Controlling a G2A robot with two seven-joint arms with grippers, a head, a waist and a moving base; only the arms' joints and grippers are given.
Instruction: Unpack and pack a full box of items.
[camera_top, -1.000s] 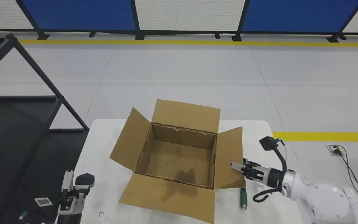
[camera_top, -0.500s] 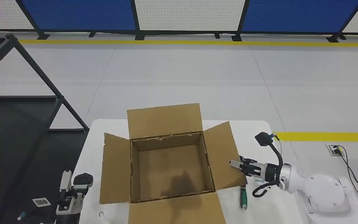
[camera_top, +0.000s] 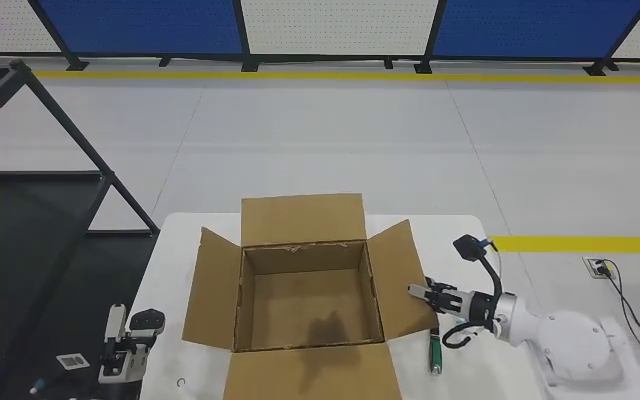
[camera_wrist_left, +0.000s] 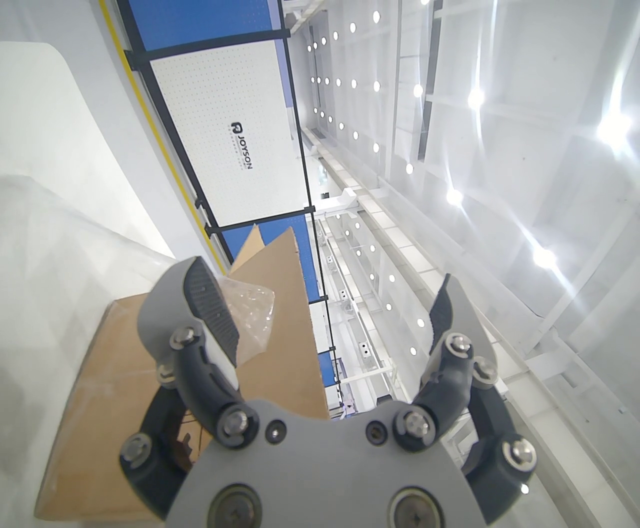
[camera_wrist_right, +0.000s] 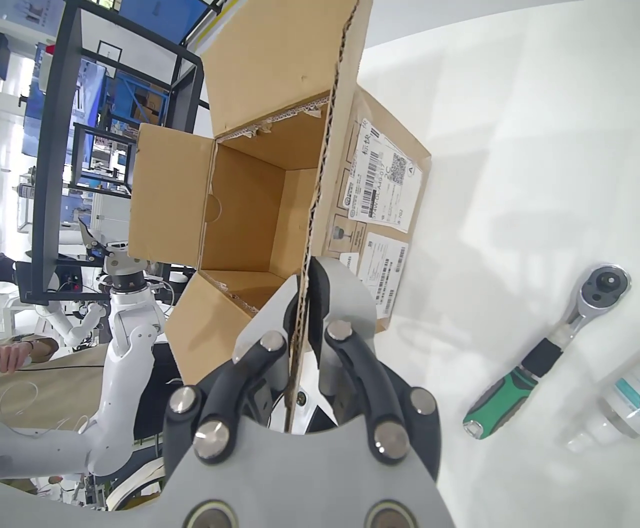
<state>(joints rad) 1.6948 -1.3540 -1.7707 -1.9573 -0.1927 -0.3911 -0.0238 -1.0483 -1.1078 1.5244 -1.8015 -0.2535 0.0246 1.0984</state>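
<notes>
An open cardboard box (camera_top: 300, 257) stands mid-table with all flaps spread outward; its brown floor shows under a shadow. My right gripper (camera_top: 415, 291) is at the box's right flap (camera_top: 400, 275). In the right wrist view the gripper (camera_wrist_right: 305, 290) is shut on that flap's corrugated edge (camera_wrist_right: 325, 150). My left gripper (camera_top: 128, 345) hangs off the table's left edge, away from the box. Seen from the left wrist, this gripper (camera_wrist_left: 325, 310) is open and points upward, with a box flap (camera_wrist_left: 280, 360) and a scrap of clear plastic (camera_wrist_left: 250, 320) by one finger.
A green-handled ratchet wrench (camera_top: 435, 355) (camera_wrist_right: 545, 350) lies on the white table (camera_top: 450, 235) just right of the box. A clear bottle (camera_wrist_right: 617, 400) lies beside the wrench. A black metal frame (camera_top: 60, 130) stands left of the table.
The box has turned from a skewed pose to sit square with the table, then slid slightly right. My right gripper closed on the flap, drifting a little left.
</notes>
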